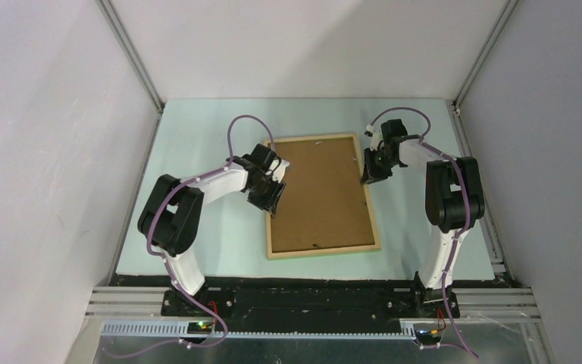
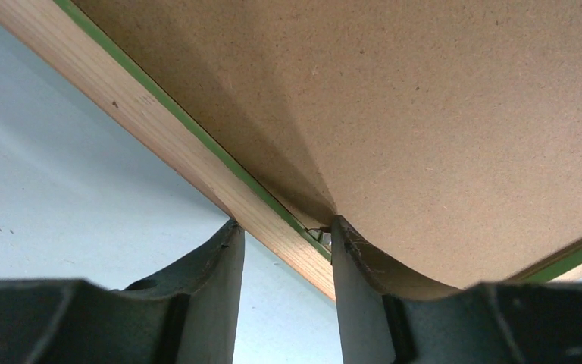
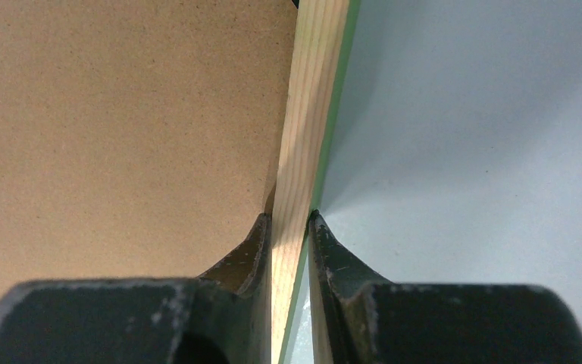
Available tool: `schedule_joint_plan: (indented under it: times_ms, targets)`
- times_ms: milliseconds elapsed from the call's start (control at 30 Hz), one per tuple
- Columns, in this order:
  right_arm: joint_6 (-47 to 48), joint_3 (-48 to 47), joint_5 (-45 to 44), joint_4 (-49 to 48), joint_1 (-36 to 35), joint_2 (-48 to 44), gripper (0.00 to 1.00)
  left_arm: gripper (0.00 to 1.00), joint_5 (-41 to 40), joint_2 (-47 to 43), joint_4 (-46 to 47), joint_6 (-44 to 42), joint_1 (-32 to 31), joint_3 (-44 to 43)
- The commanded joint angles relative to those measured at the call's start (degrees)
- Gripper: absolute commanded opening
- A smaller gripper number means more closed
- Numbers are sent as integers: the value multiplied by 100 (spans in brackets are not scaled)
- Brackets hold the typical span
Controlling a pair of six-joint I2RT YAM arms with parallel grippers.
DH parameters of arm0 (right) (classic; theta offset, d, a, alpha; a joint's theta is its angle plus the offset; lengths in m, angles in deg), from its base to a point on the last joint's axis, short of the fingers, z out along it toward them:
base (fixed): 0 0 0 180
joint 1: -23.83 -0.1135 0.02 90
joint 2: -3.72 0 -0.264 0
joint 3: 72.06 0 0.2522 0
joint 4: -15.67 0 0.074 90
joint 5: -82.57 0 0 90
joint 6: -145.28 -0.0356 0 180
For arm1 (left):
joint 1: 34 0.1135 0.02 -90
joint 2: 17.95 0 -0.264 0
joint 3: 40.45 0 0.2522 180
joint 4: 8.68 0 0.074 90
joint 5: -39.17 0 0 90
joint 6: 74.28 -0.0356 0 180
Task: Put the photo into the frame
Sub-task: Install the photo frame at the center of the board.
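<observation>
A thin rectangular frame (image 1: 322, 249) of light natural wood with a green front edge is laid back-up on the pale blue-green surface (image 1: 197, 152). Inside its opening a large rectangular photo (image 1: 322, 193) is seen face-down, only its plain brown board back being shown. The left end effector (image 1: 273, 203) is placed at the frame's left rail, about midway along it. In the left wrist view, that rail (image 2: 197, 155) is straddled at an angle, one finger (image 2: 223, 258) on the outer side over the surface (image 2: 45, 189) and the other (image 2: 348, 258) on the inner side against the board (image 2: 424, 114). Whether the rail is squeezed cannot be told. The right end effector (image 1: 367, 178) is set at the frame's right rail, toward its far end, and that rail (image 3: 303, 114) is pinched between the fingers (image 3: 289, 224).
</observation>
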Motion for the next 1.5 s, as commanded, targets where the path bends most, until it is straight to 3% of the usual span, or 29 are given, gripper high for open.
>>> schedule_joint_plan:
  times_ms: [0, 400, 467, 600, 800, 1200, 1467]
  targets:
    - [168, 70, 84, 118, 21, -130, 0, 41, 53, 22, 118, -175, -133, 6]
    - [186, 75, 62, 94, 16, -115, 0, 36, 268, -241, 90, -428, -129, 160]
    - [184, 69, 61, 95, 14, -120, 0, 42, 250, -272, 82, -429, -132, 132]
    - [197, 75, 70, 99, 25, -124, 0, 64, 162, -339, 81, -413, -114, 50]
    - [197, 75, 97, 76, 24, -111, 0, 77, 95, -424, 67, -407, 101, -142]
    - [195, 62, 215, 50, 20, -107, 0, 79, -273, 376, 81, -179, 611, -1397]
    - [198, 71, 289, 58, 25, -99, 0, 72, -458, 1232, 75, -47, 729, -2214]
